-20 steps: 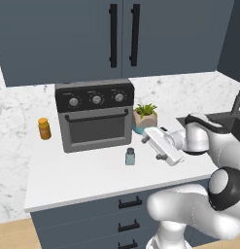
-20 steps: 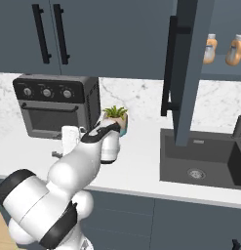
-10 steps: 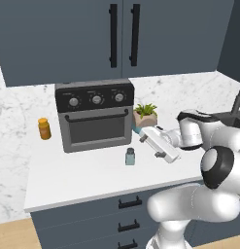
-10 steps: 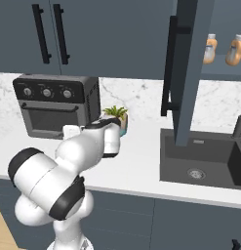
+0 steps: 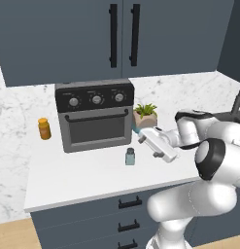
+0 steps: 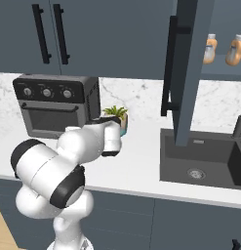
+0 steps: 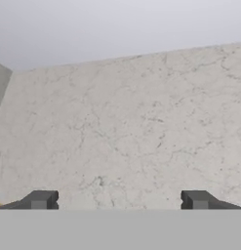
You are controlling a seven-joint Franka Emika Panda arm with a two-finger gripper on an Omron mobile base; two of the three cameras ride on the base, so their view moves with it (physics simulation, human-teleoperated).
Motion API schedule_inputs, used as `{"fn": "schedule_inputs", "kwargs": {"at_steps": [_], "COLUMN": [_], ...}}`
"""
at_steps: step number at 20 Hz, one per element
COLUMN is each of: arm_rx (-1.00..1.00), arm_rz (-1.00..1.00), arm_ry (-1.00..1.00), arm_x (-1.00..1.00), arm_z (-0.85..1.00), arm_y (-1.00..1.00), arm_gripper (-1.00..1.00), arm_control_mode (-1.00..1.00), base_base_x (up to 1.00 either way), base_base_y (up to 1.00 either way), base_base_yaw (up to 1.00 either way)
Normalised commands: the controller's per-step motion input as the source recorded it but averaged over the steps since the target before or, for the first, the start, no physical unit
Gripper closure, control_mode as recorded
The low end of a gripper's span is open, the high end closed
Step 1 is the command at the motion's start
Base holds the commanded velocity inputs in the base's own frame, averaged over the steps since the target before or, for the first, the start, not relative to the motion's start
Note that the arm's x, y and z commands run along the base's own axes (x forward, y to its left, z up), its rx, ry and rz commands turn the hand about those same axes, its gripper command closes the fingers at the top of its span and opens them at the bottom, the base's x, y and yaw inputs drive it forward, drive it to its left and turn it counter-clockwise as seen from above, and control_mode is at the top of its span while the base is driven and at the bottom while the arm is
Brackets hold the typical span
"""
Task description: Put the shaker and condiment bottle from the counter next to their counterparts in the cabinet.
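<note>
Arm elbow swung right | shaker (image 5: 130,156) upright on counter (image 5: 82,180) | gripper (image 7: 119,200) open

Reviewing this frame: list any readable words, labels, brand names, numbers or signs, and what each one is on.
None can be read.
Orange bottles in the open cabinet: pale labels, too small and blurred to read.
Toaster oven: three knobs, no legible markings.
Shaker and small orange jar: no visible print.

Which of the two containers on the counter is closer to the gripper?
The small pale blue-grey shaker, just beside the open gripper; the all-orange jar stands beyond the toaster oven.
</note>
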Motion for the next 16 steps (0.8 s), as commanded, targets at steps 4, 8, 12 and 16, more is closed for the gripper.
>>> {"fn": "schedule_inputs", "kwargs": {"at_steps": [4,8,12,16], "arm_rx": [-0.16,-0.1,-0.07,-0.05], "arm_rz": [0.08,-0.17,-0.16,-0.15], "arm_ry": [-0.1,-0.18,-0.12,-0.08], "arm_x": [0.03,0.0,0.0,0.0], "arm_z": [-0.01,0.0,-0.06,-0.18], "arm_y": [0.02,0.05,0.06,0.12], "arm_gripper": [-1.0,-1.0,-1.0,-1.0], "arm_control_mode": [-1.0,-1.0,-1.0,-1.0], "base_base_x": [0.0,0.0,0.0,0.0], "base_base_y": [0.0,0.0,0.0,0.0], "base_base_yaw": [0.0,0.0,0.0,0.0]}}
